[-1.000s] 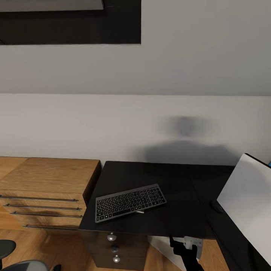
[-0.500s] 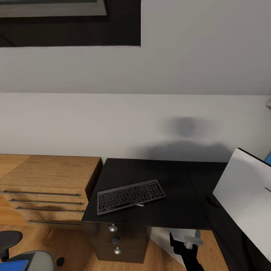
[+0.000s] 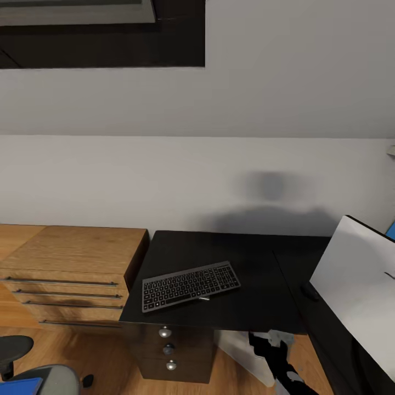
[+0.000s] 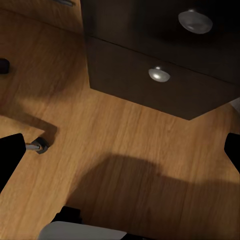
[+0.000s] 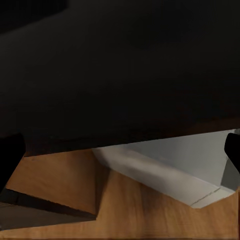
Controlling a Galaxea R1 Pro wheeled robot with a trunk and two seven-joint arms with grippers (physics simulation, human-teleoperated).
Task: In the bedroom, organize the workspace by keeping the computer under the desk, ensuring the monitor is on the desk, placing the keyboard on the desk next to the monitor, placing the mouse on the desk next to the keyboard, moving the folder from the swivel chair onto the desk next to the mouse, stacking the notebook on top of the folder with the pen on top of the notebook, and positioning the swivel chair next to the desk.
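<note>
My right gripper (image 3: 270, 341) has risen slightly to the desk (image 3: 258, 315) edge, fingers spread, empty; left likewise open. Keyboard (image 3: 190, 285) placed; computer (image 5: 170, 167) remains underneath.

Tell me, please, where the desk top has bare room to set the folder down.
The desk is bare behind the keyboard up to the wall, and between the keyboard and the monitor at its right. The front edge by the keyboard is tight, with a small stick there.
</note>
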